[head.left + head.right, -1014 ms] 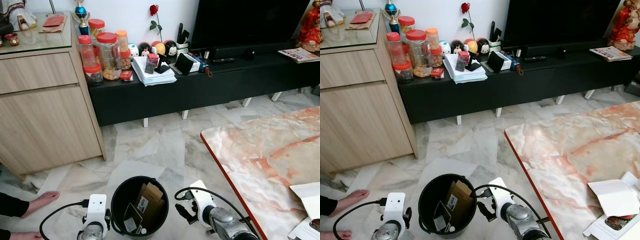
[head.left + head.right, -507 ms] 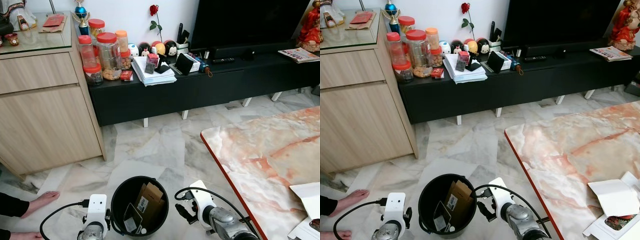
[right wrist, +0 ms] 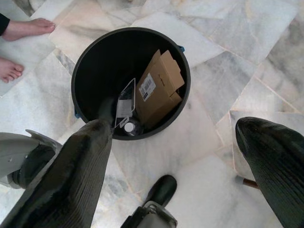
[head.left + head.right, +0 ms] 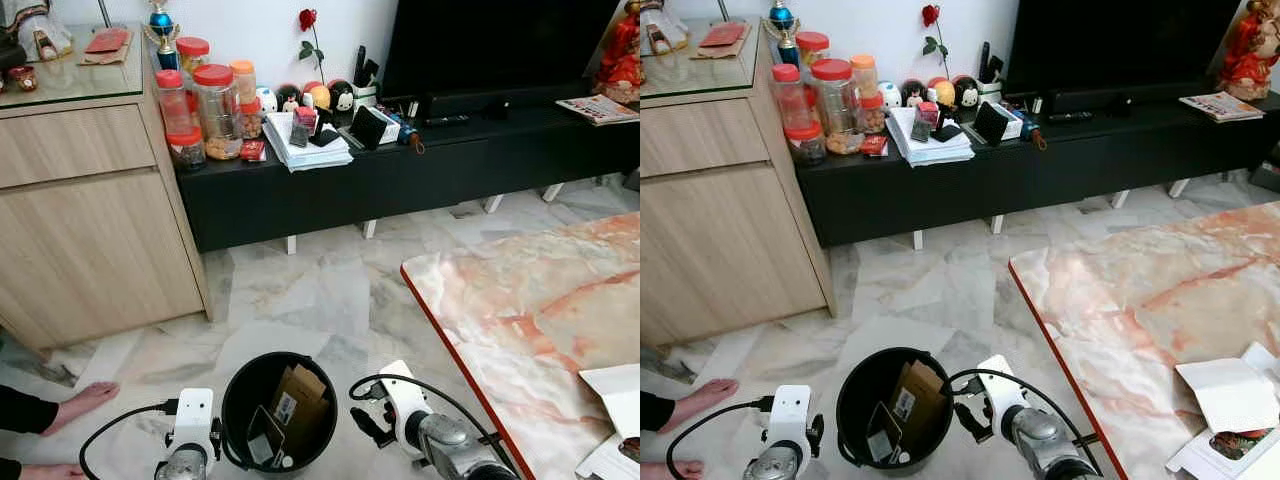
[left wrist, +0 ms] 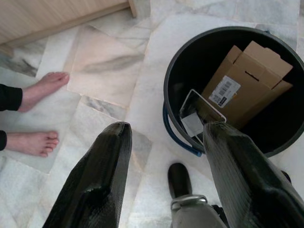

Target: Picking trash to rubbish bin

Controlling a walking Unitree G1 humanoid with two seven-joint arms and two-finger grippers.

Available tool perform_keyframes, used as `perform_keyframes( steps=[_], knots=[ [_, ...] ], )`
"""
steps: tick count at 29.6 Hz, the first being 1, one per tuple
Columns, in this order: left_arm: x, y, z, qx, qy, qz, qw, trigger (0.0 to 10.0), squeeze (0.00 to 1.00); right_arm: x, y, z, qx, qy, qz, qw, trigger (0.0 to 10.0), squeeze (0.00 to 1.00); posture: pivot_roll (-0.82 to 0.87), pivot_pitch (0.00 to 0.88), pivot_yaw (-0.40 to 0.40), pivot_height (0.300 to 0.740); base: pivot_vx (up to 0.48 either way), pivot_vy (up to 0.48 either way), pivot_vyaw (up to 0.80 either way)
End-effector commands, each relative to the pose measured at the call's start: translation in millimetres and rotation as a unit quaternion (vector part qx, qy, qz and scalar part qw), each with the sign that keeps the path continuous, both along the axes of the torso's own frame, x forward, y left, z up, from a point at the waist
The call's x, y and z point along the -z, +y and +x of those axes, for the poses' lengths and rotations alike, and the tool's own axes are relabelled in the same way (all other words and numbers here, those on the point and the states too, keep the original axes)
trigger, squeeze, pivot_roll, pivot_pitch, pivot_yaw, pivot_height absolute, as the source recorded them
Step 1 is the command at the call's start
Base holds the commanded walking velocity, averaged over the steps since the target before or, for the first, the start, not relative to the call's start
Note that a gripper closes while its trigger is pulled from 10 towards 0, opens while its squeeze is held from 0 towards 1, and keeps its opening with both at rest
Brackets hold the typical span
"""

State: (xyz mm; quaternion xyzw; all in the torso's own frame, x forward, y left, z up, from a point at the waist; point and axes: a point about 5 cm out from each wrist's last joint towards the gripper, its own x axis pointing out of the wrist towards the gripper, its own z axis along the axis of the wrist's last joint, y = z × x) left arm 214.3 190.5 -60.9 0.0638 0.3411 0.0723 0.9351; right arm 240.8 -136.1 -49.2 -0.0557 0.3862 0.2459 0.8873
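Below both your claws sits the black rubbish bin, a cardboard box and a flat packet inside. Nothing has shifted over the last second; I'd judge that drop finished. Left gripper and right gripper gape wide, empty. Bare floor lies ahead; the marble table edge crowds your right, a person's feet your left.

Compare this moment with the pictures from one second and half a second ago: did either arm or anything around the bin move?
Nothing visibly changed. The black bin stands on the marble floor between the two arms with the cardboard box inside it. The left gripper and right gripper both hang open and empty above the floor, as before. The person's bare foot lies where it was, left of the bin.
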Motion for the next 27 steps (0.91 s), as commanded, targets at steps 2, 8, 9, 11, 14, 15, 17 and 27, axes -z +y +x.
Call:
perform_keyframes(
  steps=[2, 8, 9, 11, 14, 15, 17, 27],
  knots=[
    [1.6, -1.1, -1.9, -0.003, 0.005, -0.005, 1.0, 10.0, 0.0, -0.4, -1.9, 1.0, 0.01, 0.002, 0.003, 1.0, 10.0, 0.0, -0.03, 0.028, -0.076, 0.74, -0.247, 0.0, 0.0],
    [1.7, -1.2, -1.9, -0.003, 0.005, -0.005, 1.0, 10.0, 0.0, -0.2, -2.2, 0.6, 0.011, 0.002, 0.003, 1.0, 10.0, 0.0, -0.03, 0.028, -0.076, 0.74, -0.247, 0.0, 0.0],
    [1.6, -1.2, -1.9, -0.003, 0.005, -0.005, 1.0, 10.0, 0.0, -0.2, -2.2, 0.6, 0.011, 0.002, 0.003, 1.0, 10.0, 0.0, -0.03, 0.028, -0.076, 0.74, -0.247, 0.0, 0.0],
    [1.7, -1.1, -2.0, -0.003, 0.005, -0.005, 1.0, 10.0, 0.0, 0.0, -2.0, 0.4, 0.011, 0.003, 0.003, 1.0, 10.0, 0.0, -0.03, 0.026, -0.075, 0.74, -0.249, 0.0, 0.0],
    [1.9, -1.0, -2.4, -0.003, 0.005, -0.005, 1.0, 10.0, 0.0, 0.2, -1.8, 0.1, 0.01, 0.003, 0.003, 1.0, 10.0, 0.0, -0.03, 0.022, -0.074, 0.74, -0.25, 0.0, 0.0],
    [2.0, -0.9, -2.5, -0.003, 0.006, -0.005, 1.0, 10.0, 0.0, 0.3, -1.7, -0.1, 0.01, 0.003, 0.003, 1.0, 10.0, 0.0, -0.03, 0.022, -0.074, 0.74, -0.251, 0.0, 0.0],
    [2.1, -0.9, -2.8, -0.002, 0.006, -0.005, 1.0, 10.0, 0.0, 0.4, -1.5, -0.3, 0.009, 0.003, 0.002, 1.0, 10.0, 0.0, -0.03, 0.021, -0.072, 0.74, -0.247, 0.0, 0.0],
    [2.4, -1.4, -3.1, 0.0, 0.007, -0.005, 1.0, 10.0, 0.0, 0.5, -1.6, -0.5, 0.009, 0.003, 0.002, 1.0, 10.0, 0.0, -0.04, 0.014, -0.072, 0.74, -0.246, 0.0, 0.0]
  ],
)
